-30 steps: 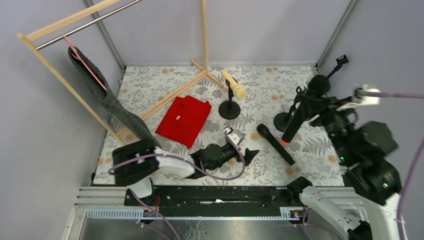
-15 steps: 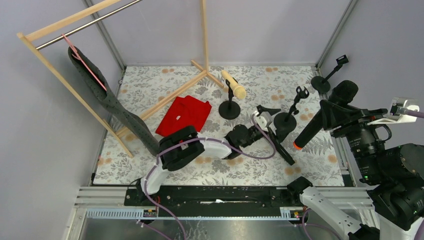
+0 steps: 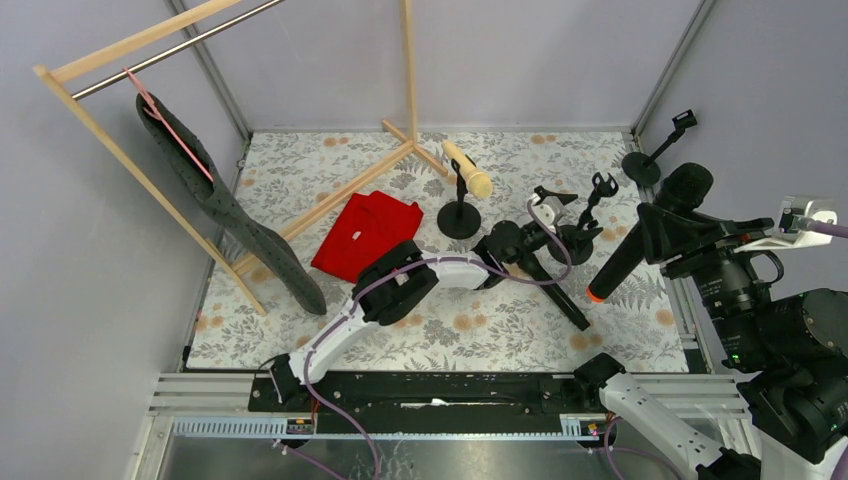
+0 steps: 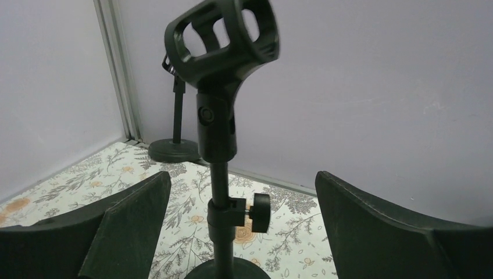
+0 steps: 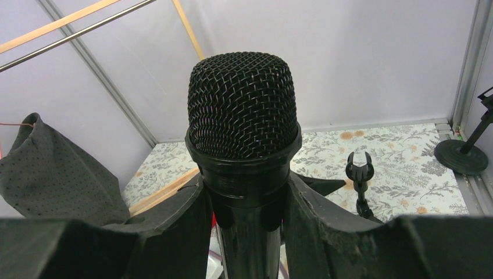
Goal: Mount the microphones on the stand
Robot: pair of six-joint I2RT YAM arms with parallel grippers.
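Note:
My right gripper [image 3: 655, 225] is shut on a black microphone [image 3: 625, 255], held tilted in the air at the right with its orange-red tip low. In the right wrist view the mesh head [image 5: 243, 104] rises from between the fingers [image 5: 174, 232]. My left gripper [image 3: 565, 215] is open, one finger on each side of the empty middle stand [image 3: 590, 205]. Its pole [image 4: 220, 192] and clip [image 4: 221, 35] stand between the fingers [image 4: 116, 232] without touching. A second black microphone [image 3: 555, 290] lies on the table. The cream microphone [image 3: 467, 168] sits clipped in its stand.
Another empty stand [image 3: 655, 150] is in the back right corner, also visible behind the pole [image 4: 174, 145]. A red cloth [image 3: 368, 238] lies left of centre. A wooden rack [image 3: 300, 205] with a hanging grey garment [image 3: 225, 205] fills the left side.
The left arm has reached right and back until its open fingers flank the middle stand. The right gripper swung right, away from that stand, with the microphone, then held still.

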